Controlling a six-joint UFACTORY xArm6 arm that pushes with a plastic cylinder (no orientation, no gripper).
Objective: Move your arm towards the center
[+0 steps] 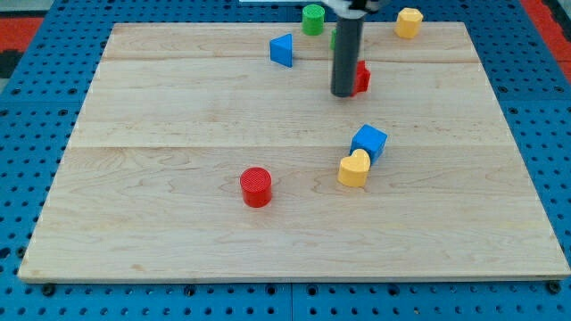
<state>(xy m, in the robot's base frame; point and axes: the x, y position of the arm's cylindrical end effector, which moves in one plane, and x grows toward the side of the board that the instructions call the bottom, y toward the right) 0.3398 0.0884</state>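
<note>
My tip (pixel 343 93) is at the upper middle of the wooden board (pixel 161 223), touching or just left of a red block (pixel 361 77) that the rod partly hides. A blue triangular block (pixel 282 50) lies to the tip's upper left. A green cylinder (pixel 313 19) stands at the top edge, and a second green block (pixel 335 37) is mostly hidden behind the rod. A blue cube (pixel 368 142) and a yellow heart-shaped block (pixel 354 168) touch each other below the tip. A red cylinder (pixel 256 187) stands lower left of centre.
A yellow block (pixel 409 22) sits at the board's top right edge. The board rests on a blue pegboard surface (pixel 36 116), with a red area at the view's top left corner (pixel 18 22).
</note>
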